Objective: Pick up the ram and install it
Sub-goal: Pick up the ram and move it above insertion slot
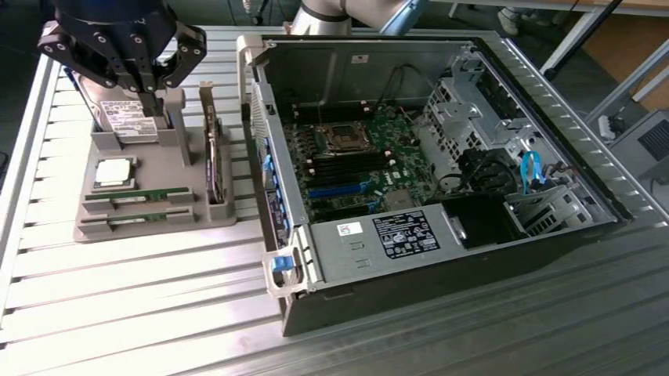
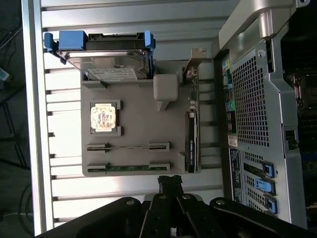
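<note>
**Exterior view.** The gripper (image 1: 157, 100), fingers pressed together and empty, hangs over the far end of a grey tray (image 1: 157, 168) on the slatted table (image 1: 125, 313), above the hard drive (image 1: 128, 117). The ram (image 1: 138, 217) stands on edge in the tray's nearest slot. A second stick (image 1: 138, 196) sits in the slot just behind it, and the processor (image 1: 113, 172) lies beyond. Both sticks are well apart from the gripper. To the exterior view's right lies the open case (image 1: 585, 180) with its board (image 1: 356, 153) exposed. Dark and blue strips near the board's middle are probably the memory sockets.

The ram looks light, thin and stiff, yet fragile, a bare circuit board that will not forgive twisting or a hard squeeze. The best hold is likely on its long upper edge near the middle, pinched across the thickness. That would call for a narrow opening and a straight lift out of the slot.

**Wrist view.** Seen from above, the ram (image 2: 128, 168) is a green sliver between two end blocks, close to the closed gripper (image 2: 170, 179). The second stick (image 2: 128, 147) is a thin dark line beside it. A card (image 2: 192, 141) stands on edge at the tray's side, just beside the case's perforated wall.

This view gives what the other cannot: how slim the graspable edge is, and how little room separates the two sticks. The exterior view gives the inside of the case and the gripper's height over the tray.
</note>
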Tool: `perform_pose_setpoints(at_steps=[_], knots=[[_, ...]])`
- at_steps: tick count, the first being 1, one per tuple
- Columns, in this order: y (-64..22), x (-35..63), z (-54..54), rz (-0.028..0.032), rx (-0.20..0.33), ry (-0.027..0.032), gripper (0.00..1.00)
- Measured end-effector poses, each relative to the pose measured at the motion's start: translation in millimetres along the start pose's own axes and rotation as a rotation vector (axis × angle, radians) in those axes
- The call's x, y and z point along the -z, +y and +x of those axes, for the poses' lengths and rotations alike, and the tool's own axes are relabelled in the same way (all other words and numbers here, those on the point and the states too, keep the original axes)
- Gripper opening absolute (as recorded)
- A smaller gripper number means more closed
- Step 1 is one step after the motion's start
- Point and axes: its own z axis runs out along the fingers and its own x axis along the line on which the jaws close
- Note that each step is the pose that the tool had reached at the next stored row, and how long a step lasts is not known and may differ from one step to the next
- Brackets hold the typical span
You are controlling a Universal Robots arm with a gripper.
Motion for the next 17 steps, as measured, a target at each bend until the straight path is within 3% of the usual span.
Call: perform_pose_setpoints(at_steps=[4,9,13,15,16,17], knots=[[0.0,0.0,0.0,0.0013,0.062,0.0043,0.09],[0.0,0.0,0.0,0.014,0.13,0.0086,0.09],[0.0,0.0,0.0,0.0204,0.177,0.0117,0.09],[0.0,0.0,0.0,0.0298,0.198,0.0131,0.09],[0.0,0.0,0.0,0.0395,0.219,0.0146,0.09],[0.0,0.0,0.0,0.0421,0.226,0.0151,0.09]])
